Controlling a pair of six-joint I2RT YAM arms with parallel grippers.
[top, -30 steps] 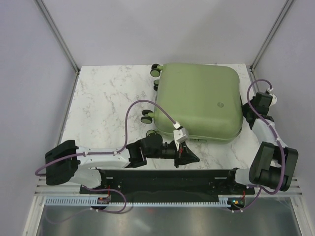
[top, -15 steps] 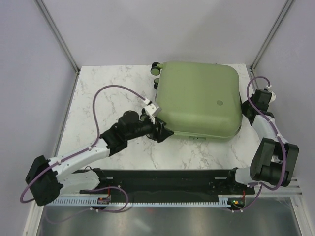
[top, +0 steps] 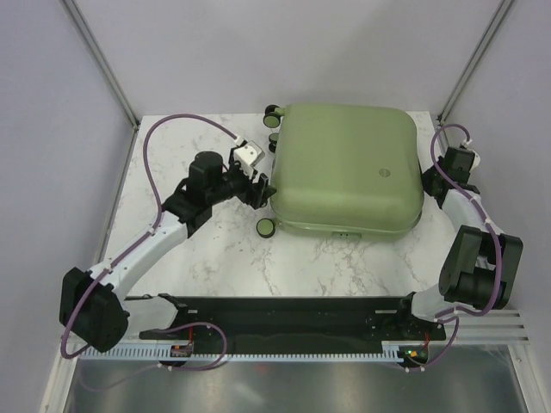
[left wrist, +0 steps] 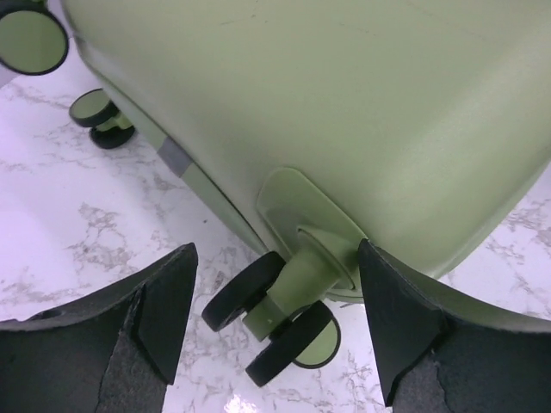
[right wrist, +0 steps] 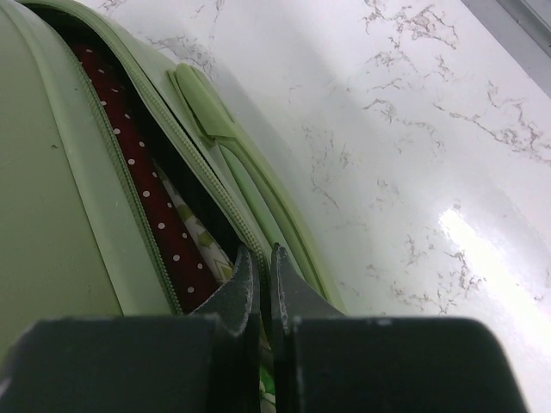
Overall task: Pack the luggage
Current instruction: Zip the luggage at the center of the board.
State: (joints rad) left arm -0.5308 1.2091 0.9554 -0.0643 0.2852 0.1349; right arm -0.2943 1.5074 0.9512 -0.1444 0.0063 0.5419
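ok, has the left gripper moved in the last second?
Yes. The left gripper has swung away from the black rail at the near edge of the table, leftward and farther back, to the suitcase's left side.

Your luggage (top: 349,168) lies flat on the surface (top: 189,249), toward the far right of it. Its casters stand along its left side, one (top: 274,112) at the far-left corner and one (top: 267,227) at the near-left corner. Your left end effector (top: 261,191) sits just beside that left edge, between those two corners, with a caster in the gap between its fingers (left wrist: 155,318). Your right end effector (right wrist: 265,258) is at the luggage's right edge, against the seam (right wrist: 176,168) there. Cloth (right wrist: 155,206) lies inside that seam, to the end effector's left.
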